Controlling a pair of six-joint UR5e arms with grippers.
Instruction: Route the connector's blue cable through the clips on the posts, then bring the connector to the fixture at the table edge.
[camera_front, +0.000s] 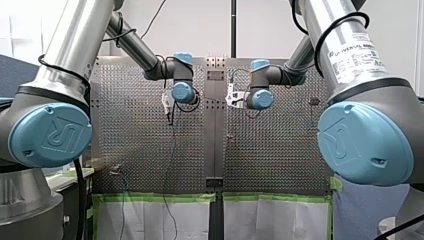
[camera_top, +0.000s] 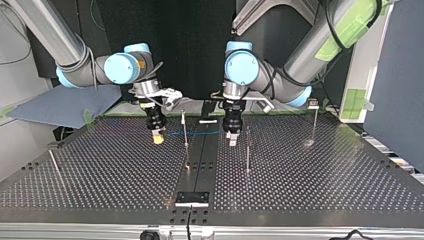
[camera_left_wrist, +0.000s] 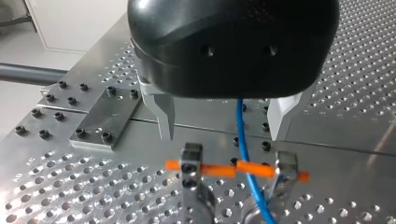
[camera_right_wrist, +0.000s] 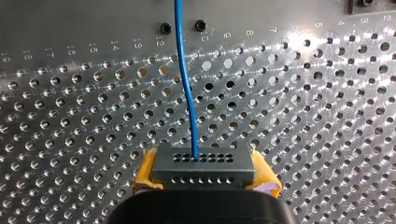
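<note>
Here, in the front view, my left gripper (camera_front: 170, 111) hangs at upper centre-left over the perforated table (camera_front: 135, 140), with my right gripper (camera_front: 231, 97) just right of centre; their fingers are too small there to read. In the top view the blue cable (camera_top: 200, 133) stretches level across mid-picture between the two grippers, passing a thin post (camera_top: 185, 129), and the fixture (camera_top: 192, 198) sits at bottom centre by the table edge. In the left wrist view the metal fingers (camera_left_wrist: 164, 116) stand apart, released, and the cable drops between them, seemingly untouched, and crosses an orange-barred clip (camera_left_wrist: 192, 163). In the right wrist view the yellow pads (camera_right_wrist: 148, 170) are clenched on the dark connector (camera_right_wrist: 203, 165), from which the cable runs ahead.
</note>
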